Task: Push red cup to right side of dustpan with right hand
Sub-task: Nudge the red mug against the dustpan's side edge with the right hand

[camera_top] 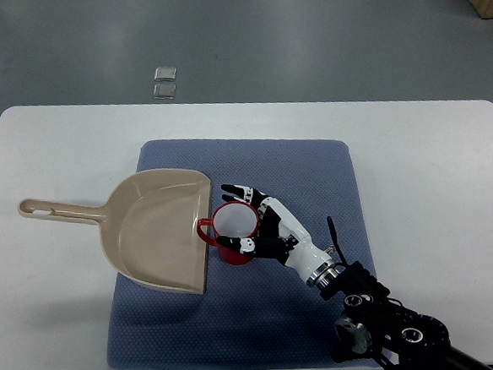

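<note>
On the blue mat, near its middle, the right hand (256, 224) sits against the red cup (235, 232). Its arm comes in from the lower right corner, a dark jointed forearm (389, 326) leading up through a silver wrist to a white and black palm. The fingers (238, 190) are spread and loosely bent around the far and near sides of the cup, with one dark finger reaching across the cup's near side and two others extended past its far side. The hand touches the cup but does not look clamped on it; the fingers stay apart and cradle it.

The cup stands upright, open mouth up, its inside pale. Its small handle points left and touches or nearly touches the front edge of the dustpan (154, 229). So the cup is just beside the dustpan's open mouth, on its right side, resting on the mat rather than inside the pan.

The dustpan is beige and lies flat, its wide mouth facing right and its long handle (58, 212) stretching left off the mat onto the white table (451, 165). The mat (315, 173) covers the middle of the table and reaches its near edge.

Beyond the table, on the grey floor, lie two small grey squares (165, 81), one behind the other.
</note>
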